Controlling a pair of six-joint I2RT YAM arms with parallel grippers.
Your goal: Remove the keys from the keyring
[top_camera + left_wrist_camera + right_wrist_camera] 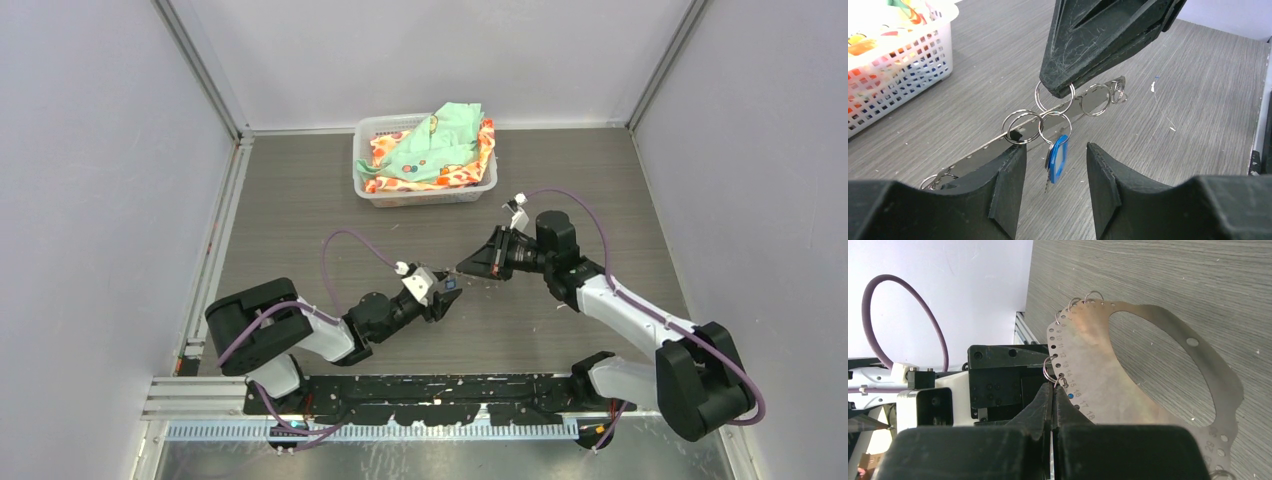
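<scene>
The keyring [1098, 360] is a thin grey plate with numbered rim holes and silver loops, held tilted above the table. My right gripper [1053, 385] is shut on one of its silver loops; in the left wrist view its black fingers [1083, 45] come down from above onto that loop. The keys [1058, 159], small silver pieces with a blue tag, hang from linked loops under the plate's edge [979, 152]. My left gripper [1055, 146] is open, one finger on each side of the hanging keys, its left finger against the plate. In the top view both grippers meet mid-table, left [443, 297] and right [468, 268].
A white basket [425, 192] of coloured cloths stands at the back centre, also at the upper left of the left wrist view [898, 65]. Grey walls and metal rails enclose the wood-grain table [300, 210].
</scene>
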